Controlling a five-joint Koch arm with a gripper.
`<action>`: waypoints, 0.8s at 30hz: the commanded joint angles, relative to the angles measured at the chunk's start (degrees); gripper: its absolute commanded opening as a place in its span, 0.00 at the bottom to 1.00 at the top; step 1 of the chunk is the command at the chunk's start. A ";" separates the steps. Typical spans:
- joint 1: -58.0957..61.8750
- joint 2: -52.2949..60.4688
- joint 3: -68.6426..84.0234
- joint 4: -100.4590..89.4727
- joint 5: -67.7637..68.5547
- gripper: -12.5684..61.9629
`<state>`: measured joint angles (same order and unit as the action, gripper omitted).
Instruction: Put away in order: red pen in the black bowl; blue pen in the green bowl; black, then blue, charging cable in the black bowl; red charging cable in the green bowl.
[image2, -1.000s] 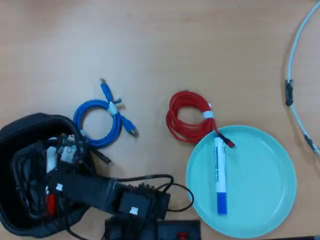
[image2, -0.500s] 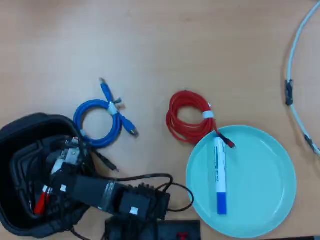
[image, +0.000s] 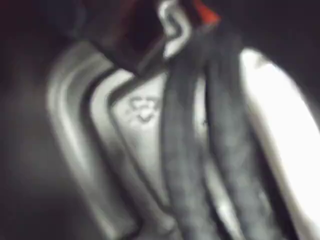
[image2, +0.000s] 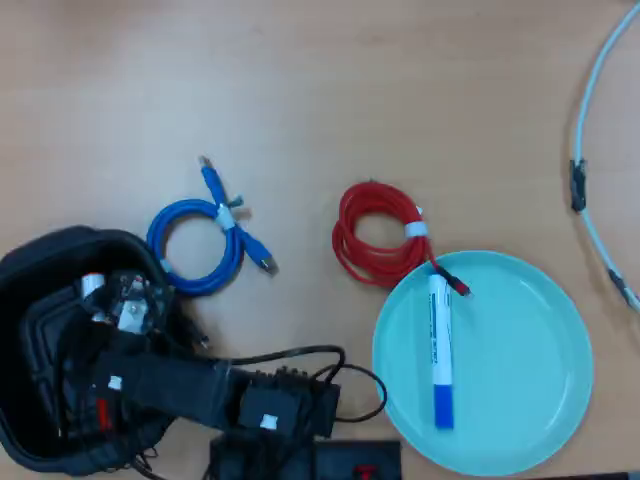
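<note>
Overhead view: red charging cable (image2: 375, 238) — bright coil, white tie — beside green bowl (image2: 520, 400); end effector (image2: 110, 300) state unclear.

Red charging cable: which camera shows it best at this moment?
The overhead view. There the red charging cable lies whole as a coil on the table, its plug end reaching over the rim of the green bowl. The wrist view is dark and blurred, filled with close-up black and grey shapes; the red coil does not appear there.

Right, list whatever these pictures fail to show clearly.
- Gripper: in the overhead view the arm hides its jaws inside the black bowl; open or shut unknown.
- Bowl contents: mostly covered by the arm.
- Wrist view: blurred, dark; shapes unidentifiable.
- Pale cable: cut off by the right edge.
</note>
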<state>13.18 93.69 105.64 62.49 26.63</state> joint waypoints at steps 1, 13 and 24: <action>-0.44 3.96 -6.50 6.68 -1.14 0.94; 2.81 4.22 -28.92 29.62 0.44 0.94; 26.72 4.39 -30.59 29.09 8.61 0.94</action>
<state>36.39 94.83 80.60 90.62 34.89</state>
